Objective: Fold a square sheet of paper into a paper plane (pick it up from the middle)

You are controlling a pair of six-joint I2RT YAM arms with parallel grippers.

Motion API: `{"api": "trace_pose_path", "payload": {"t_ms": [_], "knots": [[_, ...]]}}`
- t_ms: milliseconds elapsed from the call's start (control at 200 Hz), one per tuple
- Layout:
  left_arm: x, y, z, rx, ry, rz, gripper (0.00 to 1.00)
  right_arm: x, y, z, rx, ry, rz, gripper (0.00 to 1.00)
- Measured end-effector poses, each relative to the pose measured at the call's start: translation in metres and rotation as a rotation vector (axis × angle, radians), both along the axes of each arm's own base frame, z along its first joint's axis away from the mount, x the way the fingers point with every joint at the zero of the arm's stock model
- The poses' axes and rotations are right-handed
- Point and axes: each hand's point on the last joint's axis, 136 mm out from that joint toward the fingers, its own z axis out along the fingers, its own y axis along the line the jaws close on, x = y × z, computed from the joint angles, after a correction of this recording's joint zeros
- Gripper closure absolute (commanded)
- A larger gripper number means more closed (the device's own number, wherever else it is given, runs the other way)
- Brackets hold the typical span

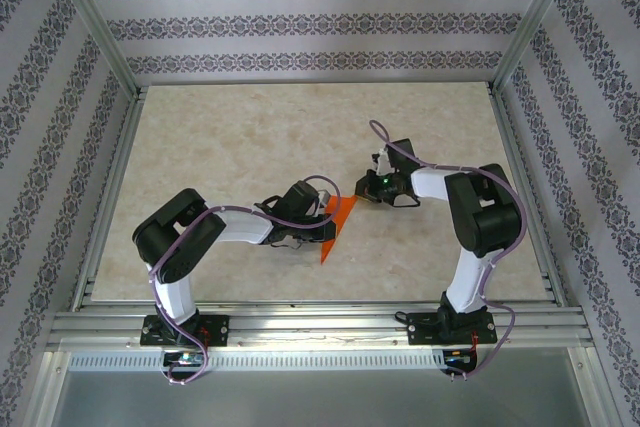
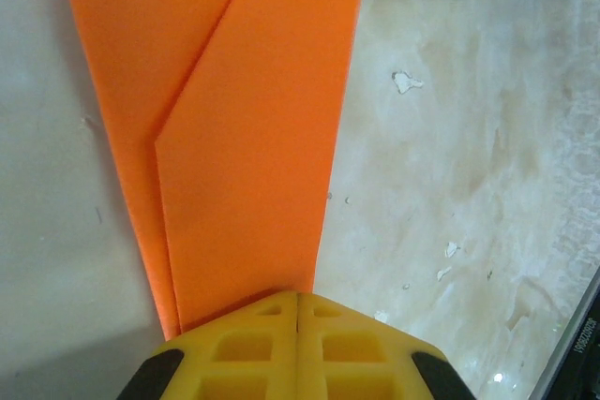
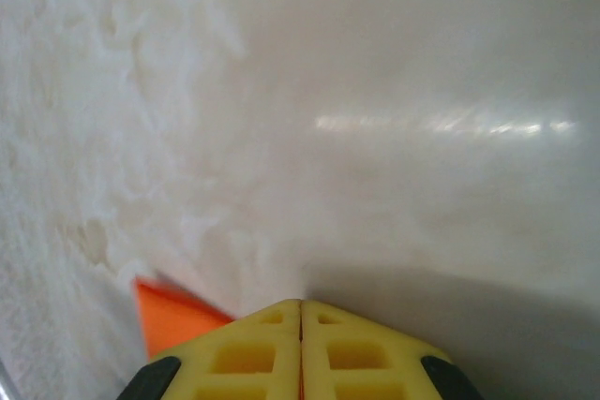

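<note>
Closure of the left gripper point(image 1: 320, 217) point(image 2: 298, 302) is complete: its yellow jaws meet and pinch the orange paper point(image 1: 340, 222) point(image 2: 253, 138) partway along. From the left gripper the paper runs both to the back and to the front as a long, narrow shape lying low over the table point(image 1: 250, 127). One diagonal flap is already folded onto it. To the right of the left gripper, at the paper's back tip, the right gripper point(image 1: 366, 190) point(image 3: 300, 311) is also closed. An orange corner shows beside its jaws, so it appears to pinch that tip.

Handling: the paper is judged very light, thin and limp. It creases permanently, tears under opposed pulling and slides easily on the smooth table. Grip it at the folded, doubled edges, close to the centre line, and keep tension low.
</note>
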Motion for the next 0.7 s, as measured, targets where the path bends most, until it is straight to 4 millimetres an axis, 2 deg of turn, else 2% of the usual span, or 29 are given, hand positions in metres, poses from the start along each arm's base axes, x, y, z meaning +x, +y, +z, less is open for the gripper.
{"api": "trace_pose_path", "payload": {"t_ms": [100, 190, 355, 425, 495, 619, 699], "knots": [[-0.001, 0.0, 0.0, -0.003, 0.004, -0.004, 1.0, 0.006, -0.006, 0.001, -0.022, -0.014, -0.021, 0.91], [-0.002, 0.0, 0.0, -0.004, 0.005, -0.006, 1.0, 0.004, -0.008, 0.009, -0.053, -0.03, -0.026, 0.9], [-0.002, -0.001, 0.0, -0.007, 0.008, -0.009, 1.0, -0.003, 0.004, 0.064, -0.049, -0.18, 0.002, 0.91], [-0.003, -0.001, 0.001, -0.008, 0.009, -0.01, 1.0, -0.01, 0.015, 0.076, -0.026, -0.216, 0.03, 0.91], [-0.003, -0.001, 0.001, -0.009, 0.011, -0.011, 1.0, -0.023, 0.03, 0.071, -0.004, -0.2, 0.064, 0.92], [-0.003, -0.001, 0.001, -0.009, 0.011, -0.012, 1.0, -0.056, 0.048, 0.04, 0.011, -0.09, 0.123, 0.93], [-0.003, -0.001, 0.001, -0.01, 0.011, -0.012, 1.0, -0.068, 0.053, 0.022, 0.006, -0.031, 0.138, 0.93]]}}
